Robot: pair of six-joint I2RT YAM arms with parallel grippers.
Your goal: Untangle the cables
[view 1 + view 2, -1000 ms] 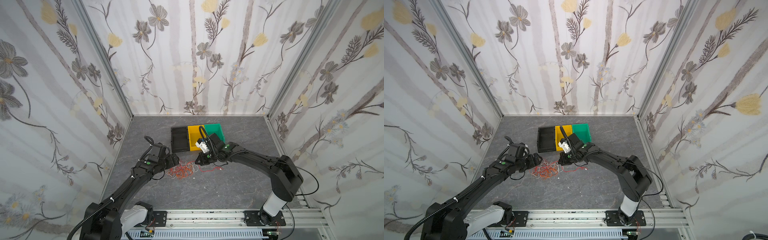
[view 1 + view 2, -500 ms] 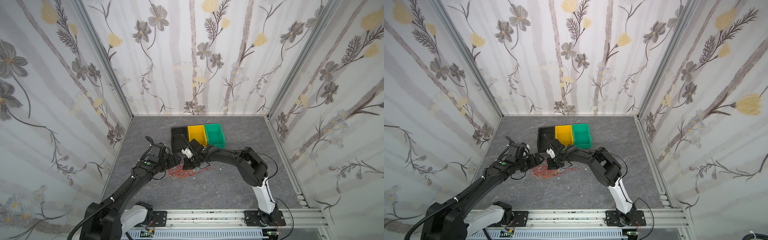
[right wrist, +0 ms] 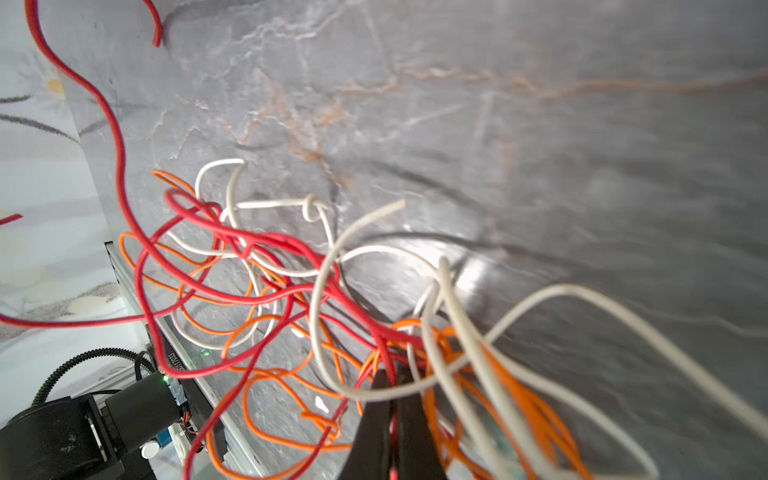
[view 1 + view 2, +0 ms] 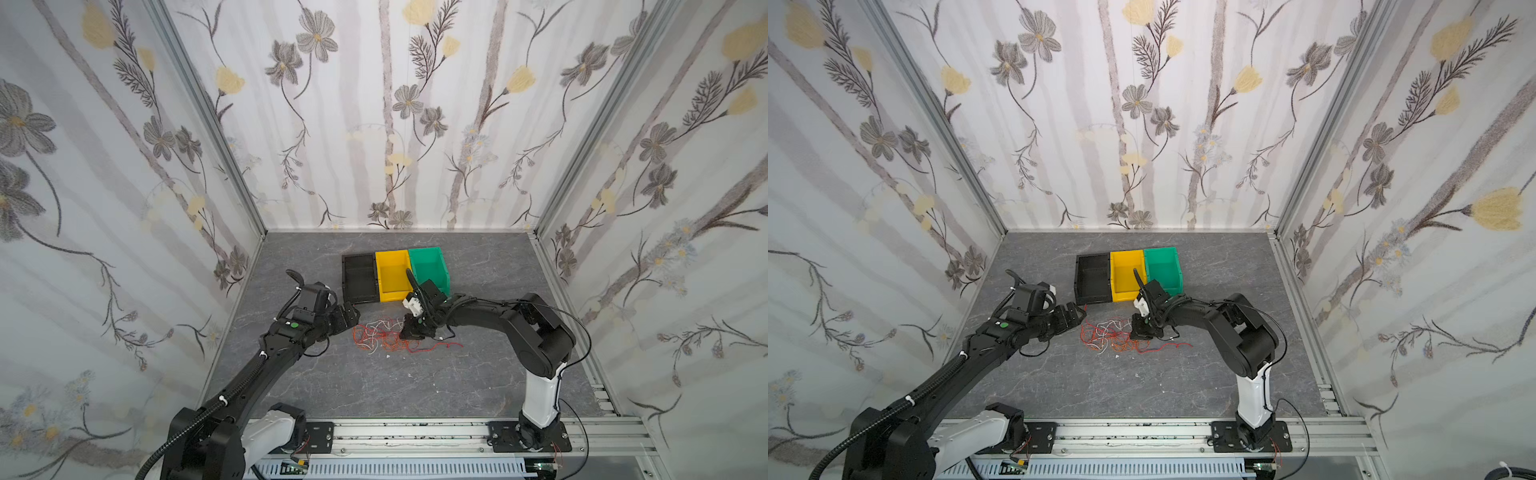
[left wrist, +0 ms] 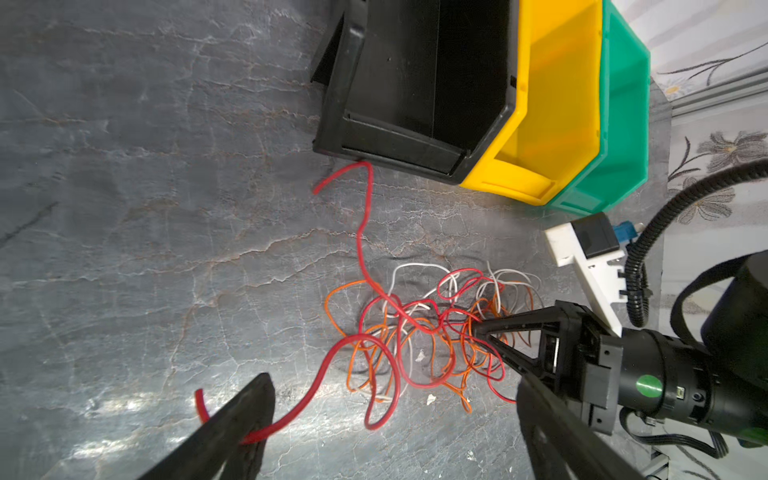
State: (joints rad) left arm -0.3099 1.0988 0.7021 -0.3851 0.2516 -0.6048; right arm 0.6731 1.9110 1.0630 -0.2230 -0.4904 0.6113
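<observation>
The cables (image 4: 380, 337) lie as one loose tangle of red, orange and white wires on the grey floor, seen in both top views (image 4: 1111, 337). My right gripper (image 4: 412, 331) is at the tangle's right edge, shut on a red cable (image 3: 386, 353) with white and orange loops draped over its fingers (image 3: 374, 415). My left gripper (image 4: 350, 316) hovers open at the tangle's left edge. In the left wrist view the cables (image 5: 419, 328) spread ahead of the wide-apart left gripper (image 5: 392, 386), and one thick red cable (image 5: 316, 382) runs past one of its fingers (image 5: 245, 419).
Three bins stand side by side just behind the tangle: black (image 4: 358, 274), yellow (image 4: 392, 272) and green (image 4: 430, 266). A red wire end (image 4: 444, 345) trails right of the pile. Flowered walls close in on three sides; a metal rail (image 4: 415, 432) runs along the front.
The right gripper swung left into the tangle, then came back right and lower to its right edge, staying shut. The left arm barely moved.
</observation>
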